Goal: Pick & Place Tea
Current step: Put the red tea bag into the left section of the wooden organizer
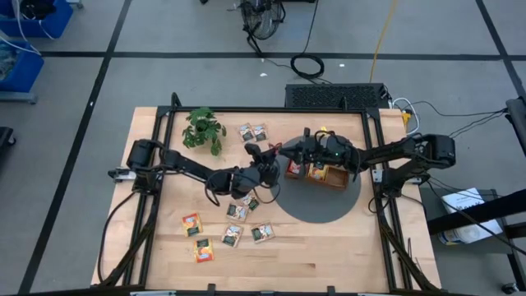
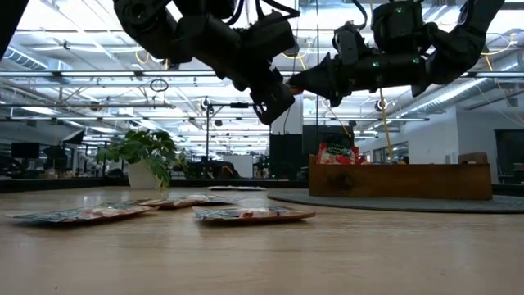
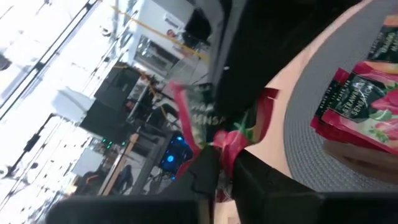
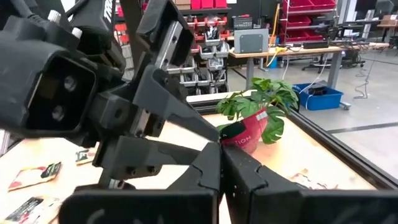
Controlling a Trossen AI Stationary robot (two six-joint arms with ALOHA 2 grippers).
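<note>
A red tea sachet (image 3: pixel 239 134) hangs between both arms' closed jaws above the table (image 1: pixel 329 247).

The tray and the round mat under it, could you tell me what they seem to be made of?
The tray looks like brown wood with a matte finish: its flat side boards show a warm, even brown. The round mat looks like dull grey woven or ribbed fabric or rubber; the left wrist view shows fine ridges, but which it is I cannot tell.
</note>
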